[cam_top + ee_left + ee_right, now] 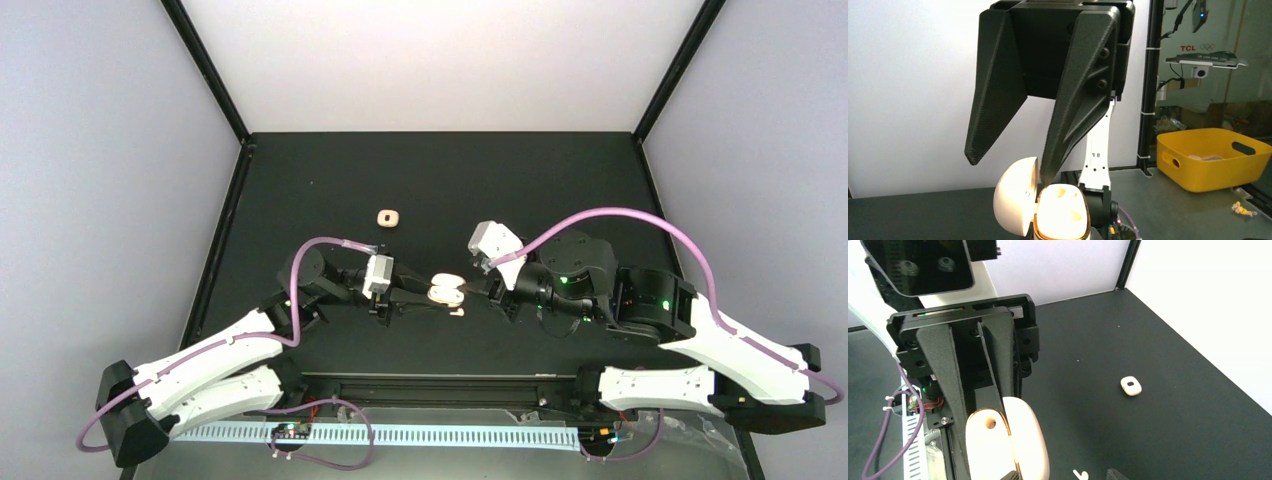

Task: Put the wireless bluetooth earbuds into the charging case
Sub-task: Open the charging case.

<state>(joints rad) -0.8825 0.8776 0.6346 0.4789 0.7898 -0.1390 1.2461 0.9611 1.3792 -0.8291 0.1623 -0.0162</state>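
An open cream charging case (pixel 446 290) is held above the black table between my grippers, its lid (pixel 1015 197) swung to the far side of its base (pixel 1063 210). The base shows hollows, and glare hides any earbud in them. My left gripper (pixel 1010 169) is closed on the case's base, one fingertip (pixel 1048 175) at the gap between lid and base. It also shows in the top view (pixel 412 296). My right gripper (pixel 1064 474) is open, with one finger touching the case (pixel 1023 440). One white earbud (pixel 1080 474) lies on the table, just near of the case (pixel 456 312). No other earbuds are visible.
A small cream square piece with a hole lies farther back on the left, also in the right wrist view (pixel 1131 385). A white perforated strip (pixel 400 435) runs along the near edge. A yellow bin (pixel 1213 157) stands outside the enclosure. Walls close in three sides.
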